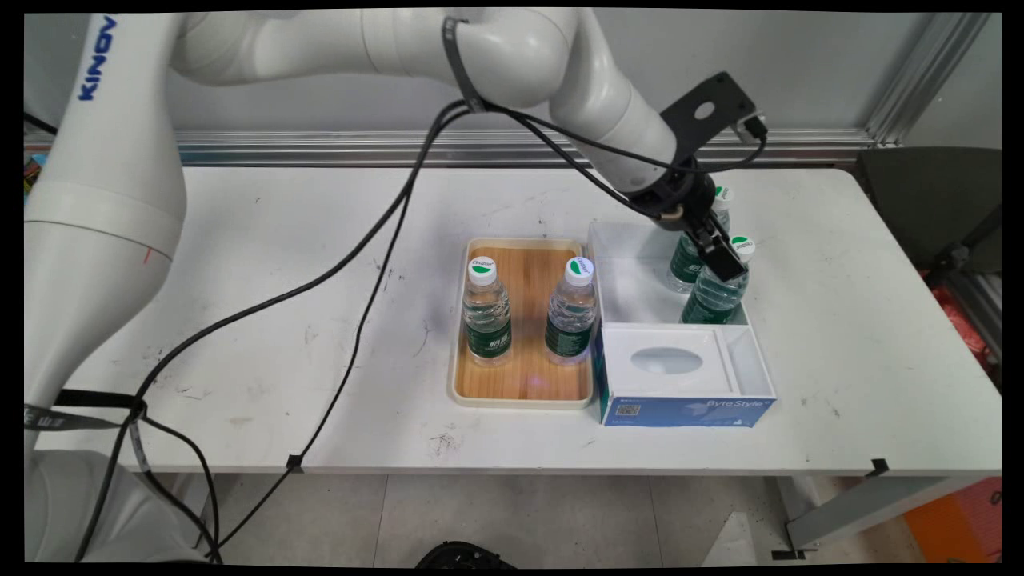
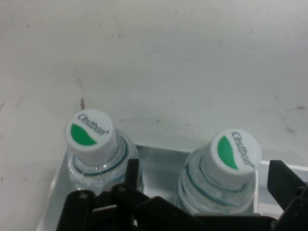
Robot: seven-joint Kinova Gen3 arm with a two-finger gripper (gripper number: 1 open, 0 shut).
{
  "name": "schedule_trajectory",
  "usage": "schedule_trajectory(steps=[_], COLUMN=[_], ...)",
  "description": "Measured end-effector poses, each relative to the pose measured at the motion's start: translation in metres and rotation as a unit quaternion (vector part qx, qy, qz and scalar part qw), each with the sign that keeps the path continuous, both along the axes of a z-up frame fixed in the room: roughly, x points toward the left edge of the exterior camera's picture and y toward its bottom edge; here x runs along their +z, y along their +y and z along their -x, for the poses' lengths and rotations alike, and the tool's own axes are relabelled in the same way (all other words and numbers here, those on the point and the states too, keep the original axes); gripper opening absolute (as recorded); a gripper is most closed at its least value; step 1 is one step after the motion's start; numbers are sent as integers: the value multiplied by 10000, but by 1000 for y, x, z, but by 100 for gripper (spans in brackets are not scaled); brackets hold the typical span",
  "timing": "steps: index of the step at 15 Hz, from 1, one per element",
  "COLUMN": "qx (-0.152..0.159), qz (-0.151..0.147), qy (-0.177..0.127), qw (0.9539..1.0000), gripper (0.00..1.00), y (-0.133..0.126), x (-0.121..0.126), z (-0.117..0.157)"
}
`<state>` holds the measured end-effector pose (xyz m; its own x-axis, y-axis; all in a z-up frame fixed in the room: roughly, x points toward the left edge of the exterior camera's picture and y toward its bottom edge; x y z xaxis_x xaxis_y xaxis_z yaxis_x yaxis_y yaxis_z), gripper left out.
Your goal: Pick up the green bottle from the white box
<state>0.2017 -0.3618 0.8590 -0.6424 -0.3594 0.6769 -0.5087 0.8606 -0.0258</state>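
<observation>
Toward three o'clock on the white worktop (image 1: 840, 320), the black two-finger gripper (image 1: 722, 258) reaches down into a white open-topped box (image 1: 632, 264), where two clear plastic water bottles with green labels and white caps stand upright. Its fingers (image 2: 284, 185) are spread apart on either side of the nearer bottle (image 1: 714, 298), around its neck, not pressed against it in the hand view. The farther bottle (image 1: 685, 264) stands just beside it at eleven o'clock. At nine o'clock from the box lies a wooden tray with a cream rim (image 1: 524, 396), touching the box's side, and on it two more such bottles stand upright, the left tray bottle (image 1: 486, 312) and the right tray bottle (image 1: 571, 314).
</observation>
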Motion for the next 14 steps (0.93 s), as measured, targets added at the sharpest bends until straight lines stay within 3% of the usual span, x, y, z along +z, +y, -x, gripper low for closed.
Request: schedule_trajectory(steps=[7,14], qx=[95,161], qz=[-96,-306], qy=[151,183], qw=[9998,9992], gripper=[100,100], y=[-11,-5], x=[-27,-41], z=[15,19])
